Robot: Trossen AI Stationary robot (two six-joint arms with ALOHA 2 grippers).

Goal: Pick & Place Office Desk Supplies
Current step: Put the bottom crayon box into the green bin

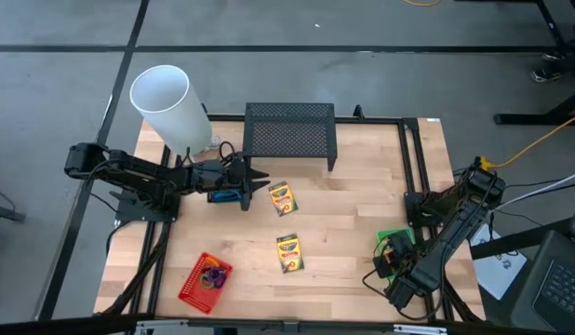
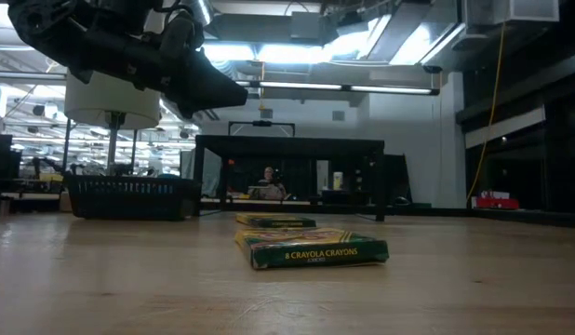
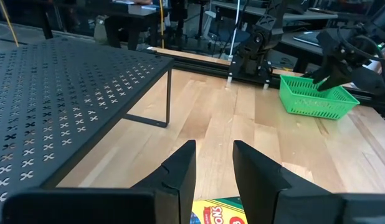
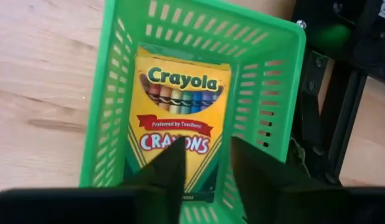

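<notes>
Crayon boxes are what I am sorting, and one of them [image 4: 179,121] lies flat in the green mesh basket [image 4: 270,81] at the right edge of the table, directly under my right pincer [image 4: 204,163]. That pincer hovers just above the box with its two dark fingers [image 4: 164,171] a narrow gap apart and nothing between them; the box rests on the basket floor, label up.

My left pincer [image 3: 212,163] hangs over the left-centre of the table, just in front of the wide black mesh stand [image 1: 289,130]. Its fingers are also parted by a narrow gap and grip nothing; below them a corner of another crayon box [image 3: 218,211] shows on the wood.

From above, that box [image 1: 281,198] lies just right of my left pincer [image 1: 258,186], and a third box [image 1: 288,252] lies nearer the front edge, around the table's middle. The red mesh basket [image 1: 205,279] sits at the near left with purple and orange loops [image 1: 213,275] inside. The big white cylinder [image 1: 167,100] stands at the far left corner. In the low view the two loose boxes lie one behind the other on the bare wood, apart.
</notes>
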